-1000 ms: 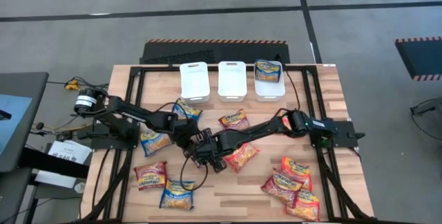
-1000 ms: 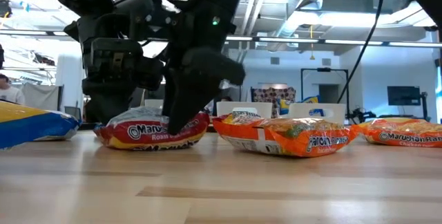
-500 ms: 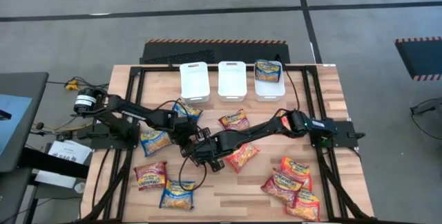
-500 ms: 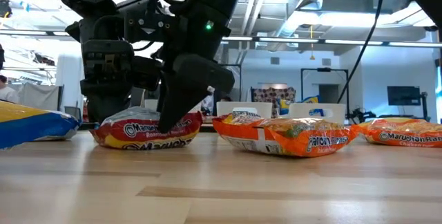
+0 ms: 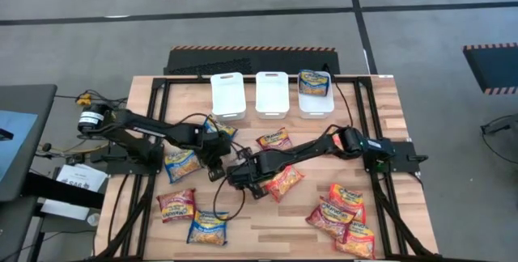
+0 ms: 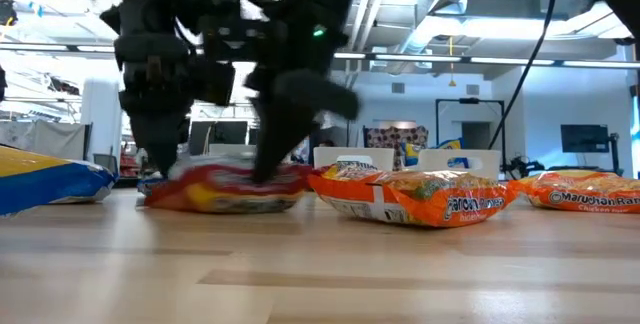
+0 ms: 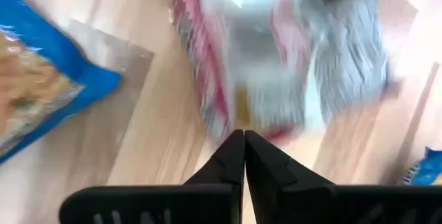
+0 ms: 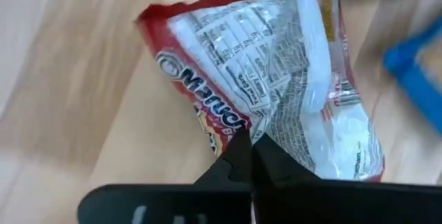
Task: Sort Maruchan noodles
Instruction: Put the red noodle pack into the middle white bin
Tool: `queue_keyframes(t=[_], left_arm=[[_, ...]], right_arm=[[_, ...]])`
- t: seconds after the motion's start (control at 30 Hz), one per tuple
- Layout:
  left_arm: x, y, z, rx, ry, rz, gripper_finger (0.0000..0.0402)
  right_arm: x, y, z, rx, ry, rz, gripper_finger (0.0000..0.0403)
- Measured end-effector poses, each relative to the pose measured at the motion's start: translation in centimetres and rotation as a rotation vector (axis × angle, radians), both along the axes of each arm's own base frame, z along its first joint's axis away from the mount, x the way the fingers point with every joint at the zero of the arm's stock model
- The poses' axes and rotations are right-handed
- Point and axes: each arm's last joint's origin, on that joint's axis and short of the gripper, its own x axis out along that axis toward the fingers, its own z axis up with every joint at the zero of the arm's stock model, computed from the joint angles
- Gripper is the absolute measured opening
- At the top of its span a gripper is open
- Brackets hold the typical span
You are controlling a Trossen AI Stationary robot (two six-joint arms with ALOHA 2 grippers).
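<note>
A dark red Maruchan noodles packet (image 8: 276,79) lies on the table's middle with its white printed back up; in the low view it is the red packet (image 6: 225,186). My right gripper (image 8: 243,140) is shut on it, reaching in from the table's right (image 5: 233,175). My left gripper (image 7: 243,135) is shut and hangs just above the packet's edge (image 7: 231,117), at its left end in the low view (image 6: 150,164). I cannot tell whether it touches the packet. My right gripper pinches the packet's wrapper (image 8: 261,122) between its two fingers, on the printed back near the middle of one long side. The fingers (image 8: 231,158) slant down from above, from the table's right. The packet's underside rests on the table.
Three white bins (image 5: 227,94) (image 5: 272,92) (image 5: 314,99) stand in a row at the far edge; the right one holds a blue packet (image 5: 314,81). Loose packets lie around: blue (image 5: 180,165), orange (image 5: 283,183), red (image 5: 176,204), and several at the near right (image 5: 340,213).
My right gripper has shut on the red packet, which has shifted and now lies flatter on the table. My left gripper has risen from beside the packet and stayed shut.
</note>
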Motion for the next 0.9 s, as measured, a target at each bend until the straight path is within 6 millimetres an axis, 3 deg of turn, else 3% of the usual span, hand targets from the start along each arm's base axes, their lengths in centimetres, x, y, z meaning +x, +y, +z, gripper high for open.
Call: queue_keyframes(t=[0.3, 0.47, 0.67, 0.9], left_arm=[[-1.6, 0.5, 5.6, 0.150, -0.106, 0.068, 0.0000], [-3.3, 0.7, 8.3, 0.230, -0.200, 0.126, 0.0000], [-5.0, 1.0, 10.4, 0.306, -0.300, 0.192, 0.0000], [-6.0, 1.3, 11.2, 0.395, -0.321, 0.216, 0.0000]], right_arm=[[-2.6, -2.1, 6.9, 0.104, -0.014, -0.090, 0.0004], [-4.5, -4.3, 11.2, 0.179, -0.068, -0.184, 0.0000], [-7.0, -8.7, 15.3, 0.196, -0.132, -0.319, 0.0001], [-9.7, -16.7, 18.6, 0.186, -0.241, -0.517, 0.0001]])
